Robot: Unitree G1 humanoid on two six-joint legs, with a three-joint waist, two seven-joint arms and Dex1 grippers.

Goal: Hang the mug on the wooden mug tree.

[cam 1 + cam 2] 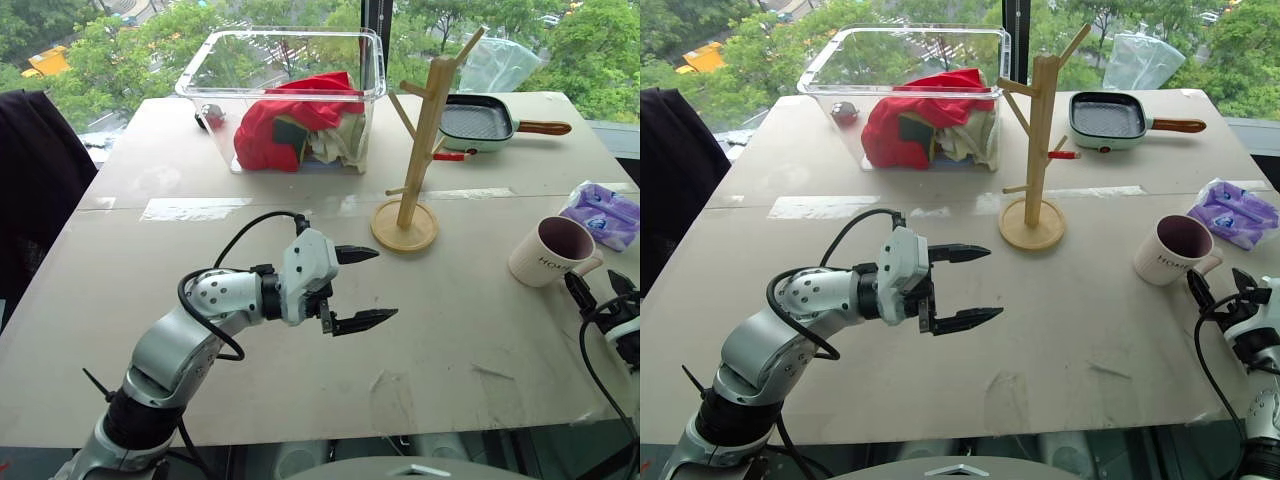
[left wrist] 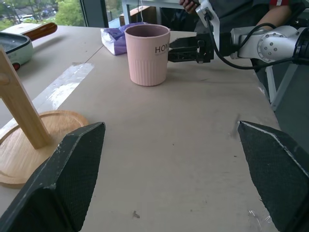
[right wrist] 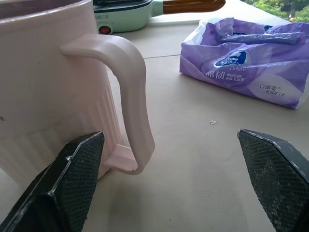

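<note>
**Both pincers spread wide, mug unheld on the table's right side**

Left gripper [image 1: 365, 288], nearest of all, hangs above the bare tan table [image 1: 200, 330] with its two black fingers spread wide, pointing toward the right. Nothing is between them and they touch nothing.

Right gripper [image 1: 600, 290] sits at the table's right edge, fingers likewise wide apart. In its wrist view the handle of the pale pink ribbed ceramic mug [image 3: 58, 92] stands between the two fingertips, not pinched; contact cannot be told.

Mug stands upright on the table, dark maroon inside, handle turned toward the right gripper. Just beyond it lies a purple tissue pack [image 1: 603, 214].

Farther back, near centre and well apart from the mug, stands the light wooden mug tree [image 1: 418, 150] on its round base, pegs bare. Behind it: a mint-green grill pan [image 1: 480, 122] with wooden handle, and a clear plastic bin [image 1: 290, 60] holding red cloth.
</note>
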